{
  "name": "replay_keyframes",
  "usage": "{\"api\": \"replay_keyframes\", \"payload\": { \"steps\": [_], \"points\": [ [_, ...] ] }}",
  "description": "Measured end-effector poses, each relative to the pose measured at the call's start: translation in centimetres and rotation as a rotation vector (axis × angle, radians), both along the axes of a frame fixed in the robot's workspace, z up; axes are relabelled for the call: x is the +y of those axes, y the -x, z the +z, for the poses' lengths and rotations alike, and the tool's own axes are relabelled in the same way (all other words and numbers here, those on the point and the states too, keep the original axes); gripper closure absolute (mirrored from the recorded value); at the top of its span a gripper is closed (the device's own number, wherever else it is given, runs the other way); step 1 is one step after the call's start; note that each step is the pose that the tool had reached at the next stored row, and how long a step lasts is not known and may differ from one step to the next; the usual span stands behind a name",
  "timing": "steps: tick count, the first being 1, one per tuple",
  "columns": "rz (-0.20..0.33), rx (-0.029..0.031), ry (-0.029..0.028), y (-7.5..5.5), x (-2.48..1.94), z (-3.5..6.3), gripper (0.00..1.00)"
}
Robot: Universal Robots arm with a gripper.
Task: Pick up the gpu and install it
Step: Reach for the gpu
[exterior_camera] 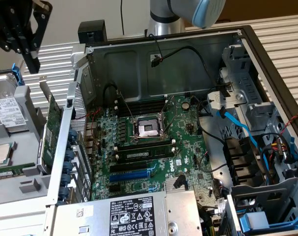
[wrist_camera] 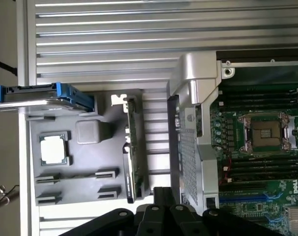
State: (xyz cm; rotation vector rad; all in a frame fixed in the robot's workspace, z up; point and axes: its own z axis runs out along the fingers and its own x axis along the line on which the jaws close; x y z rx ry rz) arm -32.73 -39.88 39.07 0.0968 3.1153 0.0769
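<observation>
The gpu (exterior_camera: pixel 52 132) is a thin green card standing on edge in a grey parts tray (exterior_camera: pixel 21 189), just outside the case's rear wall at the exterior view's left. In the wrist view the gpu (wrist_camera: pixel 131 147) appears edge-on as a narrow strip with its silver bracket at one end. My gripper (exterior_camera: pixel 31 65) hangs high above the tray, well clear of the card. Its black fingertips (wrist_camera: pixel 164 192) meet in a single block with nothing between them.
The open computer case (exterior_camera: pixel 163 54) holds the large green motherboard (exterior_camera: pixel 153 147) with an open CPU socket, memory sticks and blue slots. A loose processor (wrist_camera: pixel 54 149) lies in the tray, and a blue-framed drive (wrist_camera: pixel 40 96) sits beside it. Cables and drive cages crowd the exterior view's right.
</observation>
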Motion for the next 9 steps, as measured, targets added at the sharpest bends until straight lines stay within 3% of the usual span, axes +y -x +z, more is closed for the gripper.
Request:
{"api": "replay_keyframes", "payload": {
  "steps": [9],
  "points": [
    [0.000,-0.0012,-0.0002,4.1,0.02,-1.11,0.89]
  ]
}}
